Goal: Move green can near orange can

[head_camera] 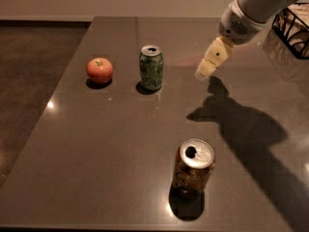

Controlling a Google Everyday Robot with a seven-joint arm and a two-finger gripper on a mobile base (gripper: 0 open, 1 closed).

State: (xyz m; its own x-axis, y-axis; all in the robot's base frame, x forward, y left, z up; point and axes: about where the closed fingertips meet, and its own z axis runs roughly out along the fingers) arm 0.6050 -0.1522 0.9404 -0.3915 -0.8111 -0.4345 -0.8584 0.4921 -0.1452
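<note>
table (96,144): glossy | green can (151,67), orange can (193,170): metal, shiny tops | tool (203,73), over table: matt plastic

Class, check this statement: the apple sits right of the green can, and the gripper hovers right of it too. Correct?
No. The camera view shows the apple left of the green can; the gripper does hover to its right.
</note>
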